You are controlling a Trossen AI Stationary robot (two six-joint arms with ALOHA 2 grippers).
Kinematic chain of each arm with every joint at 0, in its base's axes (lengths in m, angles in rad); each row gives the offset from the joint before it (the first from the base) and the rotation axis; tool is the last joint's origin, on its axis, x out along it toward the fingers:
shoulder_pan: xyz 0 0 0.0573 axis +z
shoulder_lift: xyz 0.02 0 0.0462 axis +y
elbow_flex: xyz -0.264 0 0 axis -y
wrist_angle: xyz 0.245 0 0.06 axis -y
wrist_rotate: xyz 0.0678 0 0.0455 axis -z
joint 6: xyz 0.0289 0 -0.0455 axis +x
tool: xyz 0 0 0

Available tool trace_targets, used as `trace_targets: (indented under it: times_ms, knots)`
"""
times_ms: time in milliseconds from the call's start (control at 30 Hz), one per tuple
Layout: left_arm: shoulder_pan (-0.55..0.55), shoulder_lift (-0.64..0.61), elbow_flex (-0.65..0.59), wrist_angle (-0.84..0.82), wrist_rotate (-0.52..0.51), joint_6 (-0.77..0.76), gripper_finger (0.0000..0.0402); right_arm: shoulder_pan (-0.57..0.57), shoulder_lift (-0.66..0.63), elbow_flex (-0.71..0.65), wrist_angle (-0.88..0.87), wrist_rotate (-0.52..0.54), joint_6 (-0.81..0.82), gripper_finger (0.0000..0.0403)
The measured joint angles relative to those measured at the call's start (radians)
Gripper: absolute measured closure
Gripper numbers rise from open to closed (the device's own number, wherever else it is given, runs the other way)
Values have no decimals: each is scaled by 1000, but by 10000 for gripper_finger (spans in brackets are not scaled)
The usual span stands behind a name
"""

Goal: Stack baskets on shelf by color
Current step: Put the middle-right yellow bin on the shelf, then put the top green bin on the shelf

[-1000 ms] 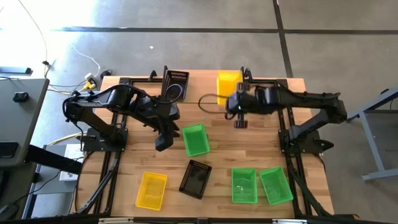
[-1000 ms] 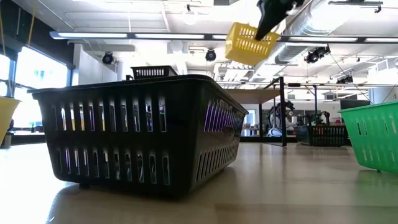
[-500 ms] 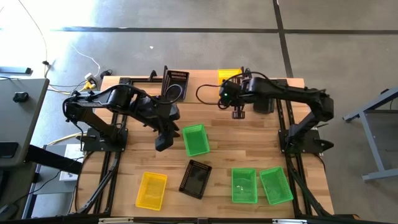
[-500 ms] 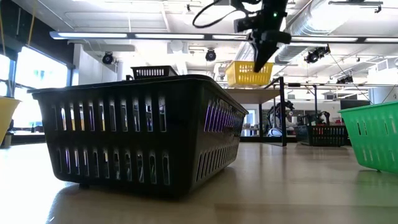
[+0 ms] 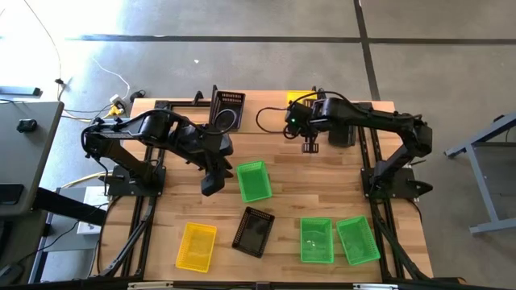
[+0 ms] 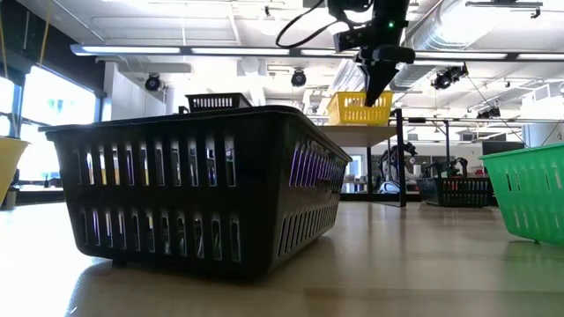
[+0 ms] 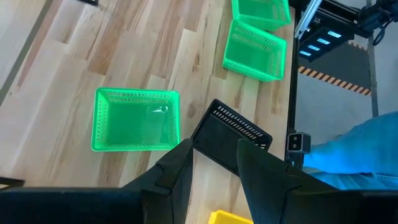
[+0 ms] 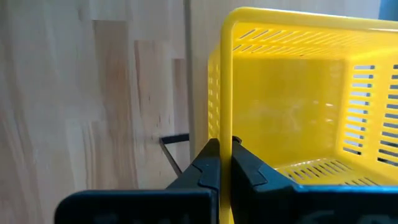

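My right gripper (image 6: 377, 88) is shut on a yellow basket (image 6: 359, 107), which stands level at the right part of the shelf (image 5: 258, 103) along the table's far edge. A black basket (image 5: 228, 103) sits on the shelf further left. My left gripper (image 5: 211, 184) hovers open above the table's middle, beside a green basket (image 5: 254, 180); a black basket (image 7: 233, 130) lies nearer the front edge. Near the front edge lie a yellow basket (image 5: 197, 246) and two green baskets (image 5: 316, 239) (image 5: 358, 239). My right gripper pinches the rim of one side wall (image 8: 226, 134) of the yellow basket, one finger inside the basket and one outside. The fingers come from above, slanting down. The basket sits level over the shelf's plank (image 8: 198, 74); whether its bottom rests there I cannot tell.
A black cable loops in the air from my right gripper. Black frame rails run along the table's left and right sides (image 5: 145, 209). Bare wood lies between the shelf and the loose baskets (image 5: 322, 181).
My right gripper has carried the yellow basket toward the table's far edge and down. The basket hung tilted high above the shelf before; now it stands level at shelf height. The gripper has stayed shut on it.
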Motion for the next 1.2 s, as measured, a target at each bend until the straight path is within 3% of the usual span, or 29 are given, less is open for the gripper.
trace_targets:
  times_ms: [167, 600, 833, 967, 1200]
  knots:
    - [0, 0, 0, 0, 0, 0, 286, -8, 0, 0, -1, 6, 8, 392]
    - [0, 0, 0, 0, 0, 0, 286, 4, -1, 62, -70, 28, 74, 299]
    - [-2, 0, 0, 0, -1, 0, 286, 4, -1, 159, -162, -38, 189, 293]
    - [-28, 10, 0, 0, -83, 0, 286, 17, -1, 204, -207, -103, 317, 293]
    - [-95, 45, -1, 10, -158, 0, 286, 111, -1, 278, -250, -46, 426, 293]
